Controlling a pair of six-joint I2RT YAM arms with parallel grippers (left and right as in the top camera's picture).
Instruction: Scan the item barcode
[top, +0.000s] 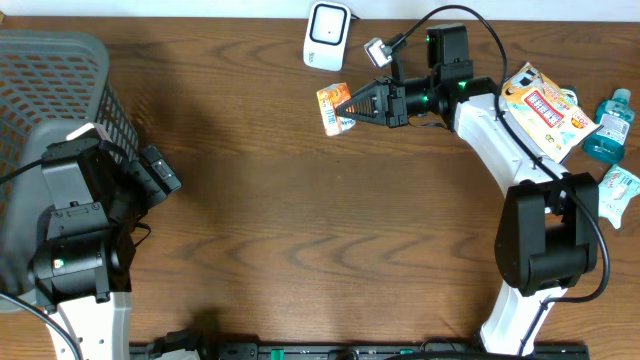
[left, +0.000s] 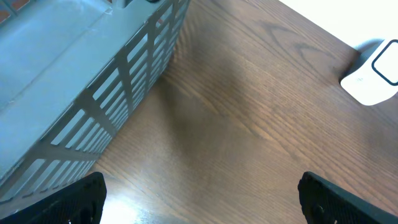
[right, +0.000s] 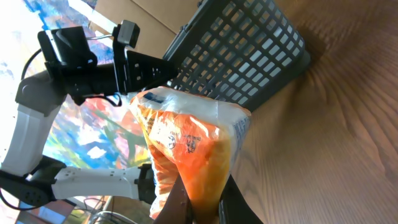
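Our R gripper (top: 342, 106) is clamping tight on an orange snack pkt (top: 333, 108), pinching its bottom edge between both fingers (right: 176, 202) in the wrist cam. The pkt is hanging off the table (top: 300, 230) at approx 12 o'clock in the overhead view. It's sitting just under the white scanner (top: 327, 35), which is lying at the pkt's 12 o'clock, near but not touching.

Our L gripper (top: 160, 176) is waiting at 9 o'clock w/ jaws spread wide and nothing between them. It's hovering beside the grey basket (top: 50, 80), and its cam is showing the basket wall (left: 81, 93) and the scanner (left: 373, 74) far off at 2 o'clock.

At 3 o'clock we're seeing more goods lying by the R arm: a yellow pkt (top: 541, 106), a blue bottle (top: 608, 126) and a small pale pkt (top: 620, 186).
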